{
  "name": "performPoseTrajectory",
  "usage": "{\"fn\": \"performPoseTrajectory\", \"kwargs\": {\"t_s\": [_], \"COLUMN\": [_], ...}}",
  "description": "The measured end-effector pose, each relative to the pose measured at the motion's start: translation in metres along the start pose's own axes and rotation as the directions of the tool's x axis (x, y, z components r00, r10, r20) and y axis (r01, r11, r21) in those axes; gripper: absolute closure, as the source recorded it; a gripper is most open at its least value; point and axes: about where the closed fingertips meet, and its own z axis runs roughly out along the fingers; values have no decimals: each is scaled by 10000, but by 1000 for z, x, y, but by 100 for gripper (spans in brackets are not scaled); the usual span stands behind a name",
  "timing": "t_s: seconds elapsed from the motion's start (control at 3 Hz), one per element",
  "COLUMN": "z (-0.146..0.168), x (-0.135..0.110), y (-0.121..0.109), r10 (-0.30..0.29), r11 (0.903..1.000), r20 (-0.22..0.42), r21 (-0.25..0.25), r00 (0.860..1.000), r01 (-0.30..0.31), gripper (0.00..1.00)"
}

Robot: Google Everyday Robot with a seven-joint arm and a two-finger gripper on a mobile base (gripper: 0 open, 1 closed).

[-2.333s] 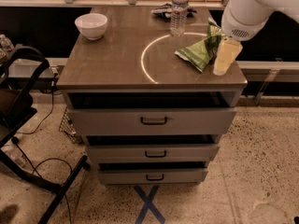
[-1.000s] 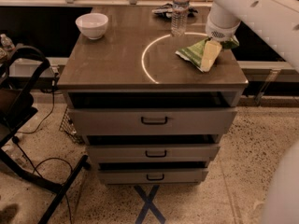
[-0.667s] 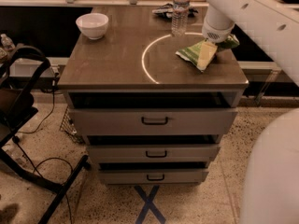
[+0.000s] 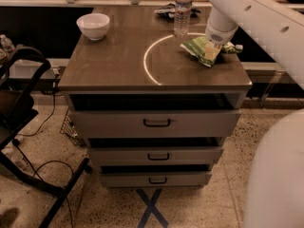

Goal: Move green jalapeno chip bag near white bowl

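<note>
The green jalapeno chip bag [image 4: 200, 50] lies crumpled at the right side of the brown cabinet top [image 4: 118, 61]. My gripper [image 4: 213, 54] comes down from the upper right and sits right on the bag's right part. The white arm covers only part of it. The white bowl [image 4: 93, 25] stands at the far left corner of the top, well away from the bag and the gripper.
A clear water bottle [image 4: 182, 9] stands just behind the bag. A dark crumpled wrapper [image 4: 165, 10] lies at the back edge. A bright ring of light [image 4: 152, 56] marks the top. A black chair frame [image 4: 23, 118] stands at the left. Drawers [image 4: 156, 123] sit below.
My arm has swung in from the right and lowered onto the chip bag. The bag has stayed in about the same place; the bowl and bottle have not moved.
</note>
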Motion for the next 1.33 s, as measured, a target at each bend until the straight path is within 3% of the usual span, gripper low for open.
{"fn": "performPoseTrajectory", "kwargs": {"t_s": [0.33,0.67,1.0,1.33], "z": [4,4,-50,-108], "x": [0,0,-8,-32], "y": [2,2,-25,-42], "r10": [-11,-11,-296,-1256], "r11": [10000,10000,9950,9784], "r20": [-26,-26,627,1672], "r21": [-48,-48,972,1842], "r00": [10000,10000,9976,9779], "r01": [10,10,234,941], "gripper": [100,100,100,100]}}
